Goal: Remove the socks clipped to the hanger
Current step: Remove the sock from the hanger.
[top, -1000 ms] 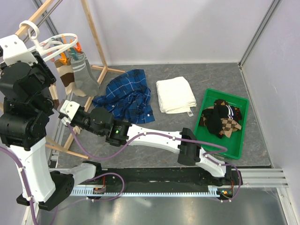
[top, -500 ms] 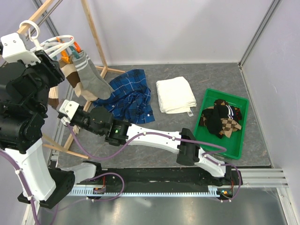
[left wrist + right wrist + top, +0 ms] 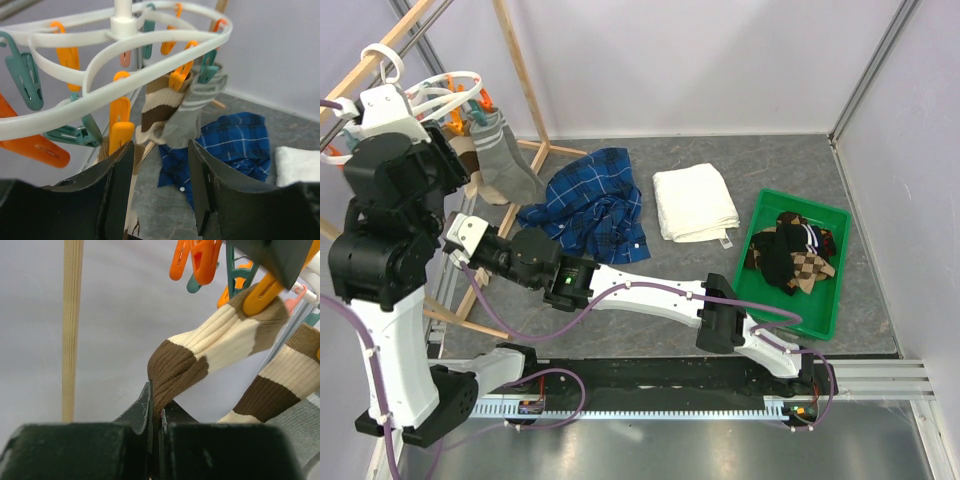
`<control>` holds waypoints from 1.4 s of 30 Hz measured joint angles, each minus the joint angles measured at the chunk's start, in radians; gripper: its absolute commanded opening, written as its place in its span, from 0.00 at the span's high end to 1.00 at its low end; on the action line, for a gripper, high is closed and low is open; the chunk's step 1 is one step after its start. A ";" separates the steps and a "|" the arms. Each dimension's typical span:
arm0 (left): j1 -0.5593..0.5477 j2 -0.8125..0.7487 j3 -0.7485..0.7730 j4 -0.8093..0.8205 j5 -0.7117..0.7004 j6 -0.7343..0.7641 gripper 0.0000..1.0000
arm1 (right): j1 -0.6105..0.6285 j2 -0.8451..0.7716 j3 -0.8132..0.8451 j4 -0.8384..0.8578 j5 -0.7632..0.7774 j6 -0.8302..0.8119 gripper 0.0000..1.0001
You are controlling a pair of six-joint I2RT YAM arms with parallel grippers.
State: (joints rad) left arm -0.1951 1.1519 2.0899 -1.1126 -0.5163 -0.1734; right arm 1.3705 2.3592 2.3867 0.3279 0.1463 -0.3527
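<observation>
hanger [image 3: 438, 88] at 10 o'clock, brown-cream striped sock [image 3: 210, 347] and grey sock [image 3: 506, 160] clipped on | right hand [image 3: 156, 415] clenched on striped sock's lower end | left hand [image 3: 160, 146] released, beneath hanger | other socks [image 3: 790, 255] in green tray [image 3: 805, 202], 3 o'clock

The hanger [image 3: 122, 21] is white, its pegs [image 3: 121, 127] orange and teal, one sock [image 3: 210, 345] brown-and-cream striped.
</observation>
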 measured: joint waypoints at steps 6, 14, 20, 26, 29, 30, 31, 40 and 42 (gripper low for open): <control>-0.001 0.039 -0.041 -0.011 -0.105 0.007 0.47 | -0.002 0.000 0.000 -0.001 0.001 0.000 1.00; -0.002 0.048 -0.019 -0.012 -0.216 0.052 0.46 | -0.002 0.000 0.000 0.000 -0.003 0.002 1.00; -0.002 0.042 0.044 -0.006 -0.131 0.052 0.46 | -0.002 0.000 0.000 -0.001 -0.003 0.002 1.00; -0.002 0.005 0.064 0.007 -0.134 0.052 0.46 | -0.002 0.000 0.000 -0.001 -0.010 0.014 1.00; -0.002 -0.008 0.064 0.007 -0.142 0.052 0.45 | -0.002 0.000 0.000 -0.001 -0.011 0.016 1.00; -0.002 -0.009 0.064 0.007 -0.146 0.052 0.45 | -0.002 0.000 0.000 -0.001 -0.011 0.017 1.00; -0.002 -0.008 0.064 0.007 -0.151 0.053 0.45 | -0.002 0.000 0.000 -0.001 -0.011 0.017 1.00; -0.002 0.020 0.067 0.000 -0.131 0.048 0.45 | 0.001 0.018 0.026 -0.003 -0.014 0.016 1.00; -0.002 0.023 0.067 -0.001 -0.078 0.035 0.44 | 0.001 0.023 0.029 -0.003 -0.014 0.016 1.00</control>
State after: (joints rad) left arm -0.1967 1.1751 2.1571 -1.1133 -0.5941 -0.1383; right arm 1.3712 2.3825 2.4161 0.3252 0.1318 -0.3367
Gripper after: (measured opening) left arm 0.551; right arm 0.018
